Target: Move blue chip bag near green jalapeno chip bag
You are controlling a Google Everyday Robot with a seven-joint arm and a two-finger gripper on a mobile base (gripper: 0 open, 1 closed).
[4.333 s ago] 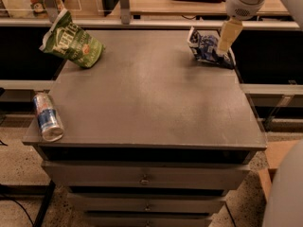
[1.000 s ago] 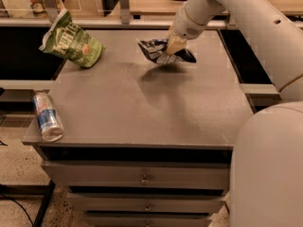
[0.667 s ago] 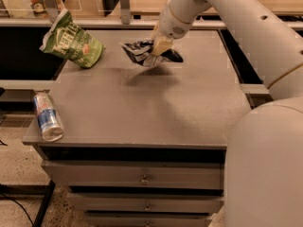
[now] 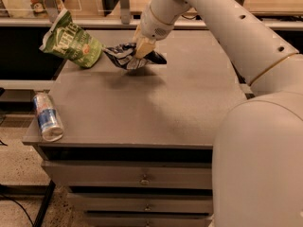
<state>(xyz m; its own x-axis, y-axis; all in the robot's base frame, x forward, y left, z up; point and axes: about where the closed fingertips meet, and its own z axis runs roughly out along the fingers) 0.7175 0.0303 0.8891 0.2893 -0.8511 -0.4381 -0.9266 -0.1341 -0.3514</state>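
The gripper (image 4: 142, 48) sits in the upper centre of the frame, its fingers pinched closed on the blue chip bag (image 4: 129, 56). The bag hangs clear of the grey cabinet top (image 4: 156, 103), judging by the shadow beneath it, with its crumpled foil spilling out on both sides of the grip. The green jalapeno chip bag (image 4: 72, 42) lies at the upper left, tilted on the back-left corner of the surface; the blue bag's left tip is near it but apart. A drink can (image 4: 48, 116) lies on its side at the left edge, well apart from both.

Risks noted: the hold is on loose foil, so the bag could slip during release. Further travel leftward could nudge the green bag, which sits close to the edge and might slide off. A drop from height could let the light bag bounce or skid away from its target.
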